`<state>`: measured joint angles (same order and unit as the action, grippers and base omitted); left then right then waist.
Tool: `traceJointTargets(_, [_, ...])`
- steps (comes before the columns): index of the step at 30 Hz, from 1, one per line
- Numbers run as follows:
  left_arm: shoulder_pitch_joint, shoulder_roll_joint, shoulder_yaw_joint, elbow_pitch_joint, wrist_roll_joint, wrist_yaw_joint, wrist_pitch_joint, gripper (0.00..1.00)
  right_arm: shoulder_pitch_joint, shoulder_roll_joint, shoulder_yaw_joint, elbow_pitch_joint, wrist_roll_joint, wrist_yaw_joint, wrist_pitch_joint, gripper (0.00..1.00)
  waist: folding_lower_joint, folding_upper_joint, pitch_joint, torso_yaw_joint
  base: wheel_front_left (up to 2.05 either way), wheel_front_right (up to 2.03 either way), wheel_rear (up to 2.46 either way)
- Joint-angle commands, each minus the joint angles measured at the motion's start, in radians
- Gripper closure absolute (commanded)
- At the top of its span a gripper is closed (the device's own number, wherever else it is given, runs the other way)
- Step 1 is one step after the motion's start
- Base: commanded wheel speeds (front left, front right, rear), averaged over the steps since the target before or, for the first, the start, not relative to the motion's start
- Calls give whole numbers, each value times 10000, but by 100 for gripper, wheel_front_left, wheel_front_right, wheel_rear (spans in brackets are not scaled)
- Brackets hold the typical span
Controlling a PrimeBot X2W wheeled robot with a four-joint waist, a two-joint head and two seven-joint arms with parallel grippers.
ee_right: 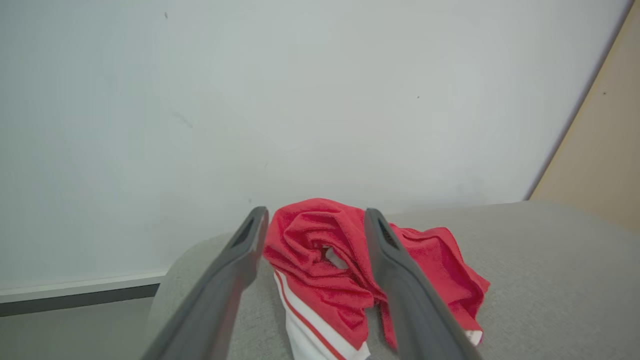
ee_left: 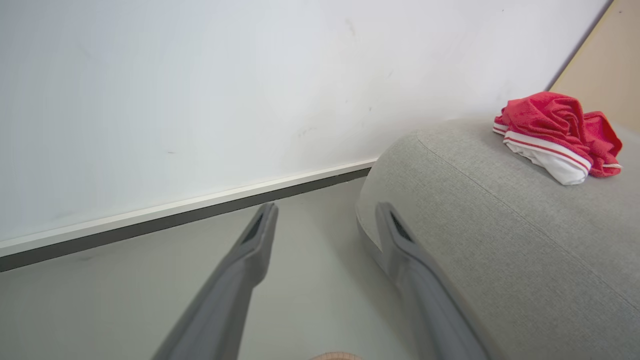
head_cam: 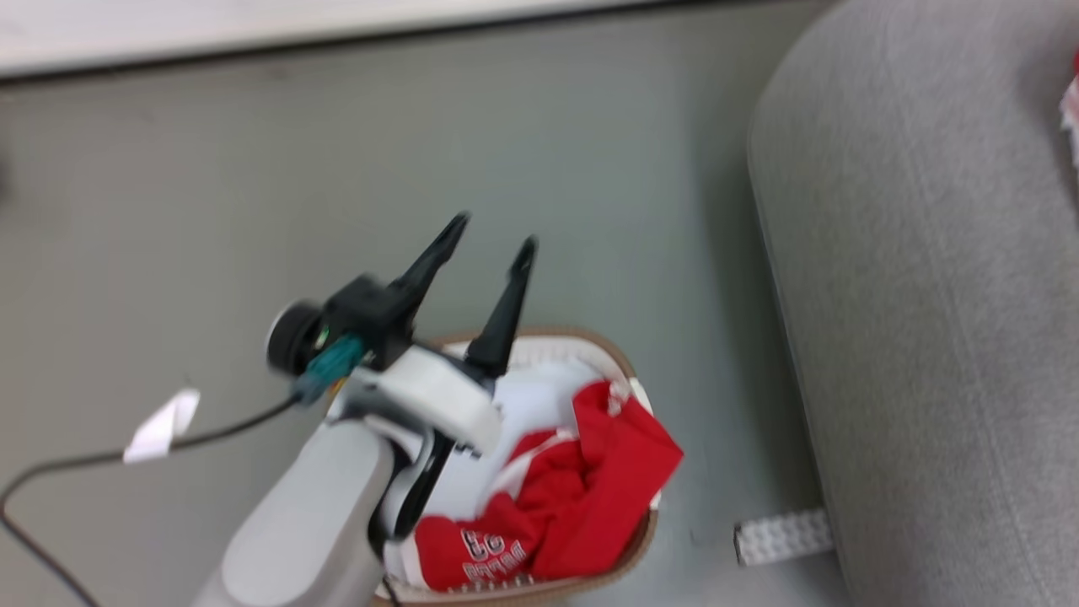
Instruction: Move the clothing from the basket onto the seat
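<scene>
The white basket (head_cam: 600,341) with a brown rim stands on the floor beside the seat (head_cam: 927,295). In it lies red clothing (head_cam: 607,472), including a jersey with a printed number (head_cam: 485,548), over pale white fabric (head_cam: 539,396). My left gripper (head_cam: 493,232) hangs open and empty above the basket's far-left side, its fingers pointing toward the wall. The left wrist view looks past the left gripper (ee_left: 326,207) to a crumpled red garment with white stripe trim (ee_left: 555,132) lying on the seat (ee_left: 500,240). My right gripper (ee_right: 316,213) is open over the seat (ee_right: 550,260), with that garment (ee_right: 320,250) lying beyond its fingertips.
A black cable with a white tag (head_cam: 160,426) hangs from my left gripper above the grey floor. A white studded strip (head_cam: 780,535) lies on the floor at the seat's foot. A white wall with a dark baseboard (ee_left: 200,210) closes the far side, and a beige panel (ee_left: 610,65) stands behind the seat.
</scene>
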<state>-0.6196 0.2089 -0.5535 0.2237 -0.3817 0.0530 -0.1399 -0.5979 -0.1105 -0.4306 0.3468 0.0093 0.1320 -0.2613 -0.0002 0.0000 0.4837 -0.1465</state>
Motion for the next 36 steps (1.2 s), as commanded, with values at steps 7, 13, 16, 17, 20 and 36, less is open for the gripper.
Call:
traceJointTargets(7, [1556, 170, 523, 640, -488, 378, -964, 0, 2157, 179, 1401, -1030, 508, -25, -28, 0, 2, 0, -2320, 875, 0, 0, 0])
traceJointTargets(13, [2656, 107, 1028, 664, -587, 619, -1234, 0, 3331, 341, 2250, -1224, 793, -25, -29, 0, 2, 0, -3218, 1331, 0, 0, 0])
traceJointTargets(16, [3173, -13, 1384, 368, -499, 684, -1241, 0, 3776, 430, 2614, -1095, 836, -25, -29, 0, 2, 0, -3566, 1511, 0, 0, 0])
traceJointTargets(17, [3386, -62, 1546, 250, -399, 676, -1243, 0, 3924, 458, 2723, -1050, 849, -25, -29, 0, 2, 0, -3694, 1556, 0, 0, 0])
traceJointTargets(20, [4088, -244, 1930, -99, -125, 647, -1241, 0, 4340, 535, 3092, -873, 924, -25, -29, 0, 2, 0, -4089, 1646, 0, 0, 0])
traceJointTargets(36, [6418, -1089, 3657, -649, 997, 86, -1246, 0, 5610, 600, 4298, -355, 1727, -25, -29, 0, 2, 0, -5100, 1539, 0, 0, 0])
